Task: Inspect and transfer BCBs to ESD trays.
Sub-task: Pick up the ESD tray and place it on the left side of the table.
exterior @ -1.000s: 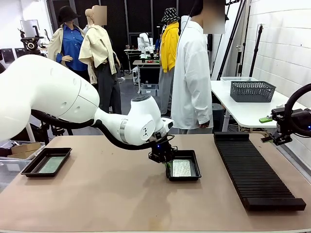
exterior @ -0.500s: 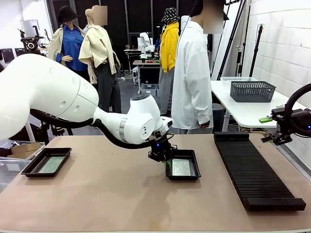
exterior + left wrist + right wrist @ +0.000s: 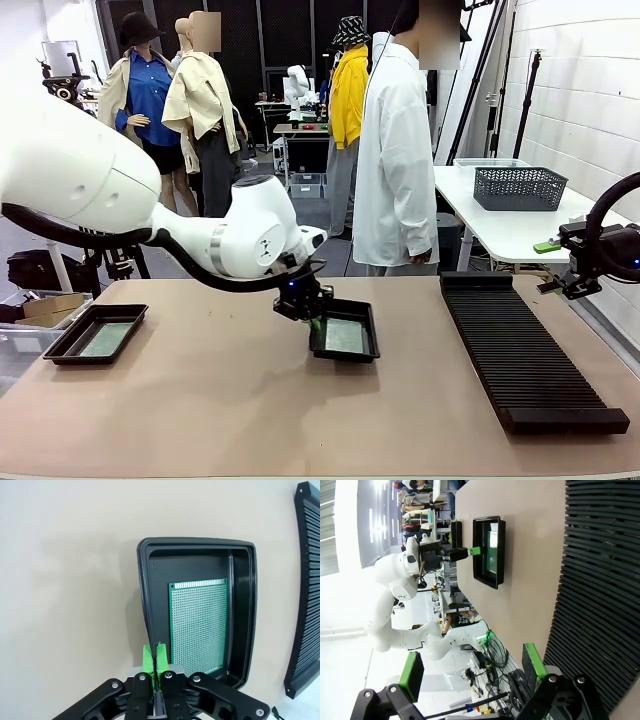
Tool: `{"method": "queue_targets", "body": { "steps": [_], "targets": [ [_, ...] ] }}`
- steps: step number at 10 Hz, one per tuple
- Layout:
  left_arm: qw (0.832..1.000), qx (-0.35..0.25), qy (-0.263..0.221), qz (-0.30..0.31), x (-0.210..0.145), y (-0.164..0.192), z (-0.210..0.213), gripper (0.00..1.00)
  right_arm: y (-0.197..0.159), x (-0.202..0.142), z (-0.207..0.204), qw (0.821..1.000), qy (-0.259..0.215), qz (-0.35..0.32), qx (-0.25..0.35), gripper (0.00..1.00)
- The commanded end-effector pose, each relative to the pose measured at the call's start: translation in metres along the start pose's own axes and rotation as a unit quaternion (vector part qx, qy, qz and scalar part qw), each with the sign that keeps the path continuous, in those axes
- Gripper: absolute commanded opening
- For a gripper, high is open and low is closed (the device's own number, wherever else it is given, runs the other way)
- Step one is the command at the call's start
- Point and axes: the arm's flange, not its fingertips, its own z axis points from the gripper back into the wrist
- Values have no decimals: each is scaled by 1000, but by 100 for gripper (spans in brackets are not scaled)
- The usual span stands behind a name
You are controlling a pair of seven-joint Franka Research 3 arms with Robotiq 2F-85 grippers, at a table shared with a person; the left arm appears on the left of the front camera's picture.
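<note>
The left gripper [image 3: 154, 666] is clenched on the near-left rim of the tray [image 3: 344, 331], a BCB [image 3: 198, 625] lying loose inside. A thin rim grip may slip, spilling the board. The right gripper [image 3: 470, 672] hangs spread, far right.

ESD tray [image 3: 345, 349], glossy black, shallow, flared rim: mid-table, holding one green perforated BCB [image 3: 198, 624] flat on its floor. Second ESD tray [image 3: 62, 346], identical: far left table edge, one green BCB [image 3: 104, 338] lying flat inside.
</note>
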Motion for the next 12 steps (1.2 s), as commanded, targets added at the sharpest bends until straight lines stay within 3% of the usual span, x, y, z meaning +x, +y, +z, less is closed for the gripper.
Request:
{"method": "queue_targets", "body": {
  "steps": [1, 6, 9, 12],
  "targets": [
    [1000, 7, 9, -7, -7, 27, 7, 0, 2, 0, -1, 1000, -5, -6, -2, 100],
    [1000, 9, -4, 11, 0, 85, 25, 0, 2, 0, -1, 1000, -5, -6, -2, 100],
    [1000, 12, 27, -7, 3, 117, 36, 0, 2, 0, -1, 1000, -5, -6, -2, 100],
    [999, 24, 28, -4, 6, 153, 49, 0, 2, 0, -1, 1000, -5, -6, -2, 100]
  ]
}}
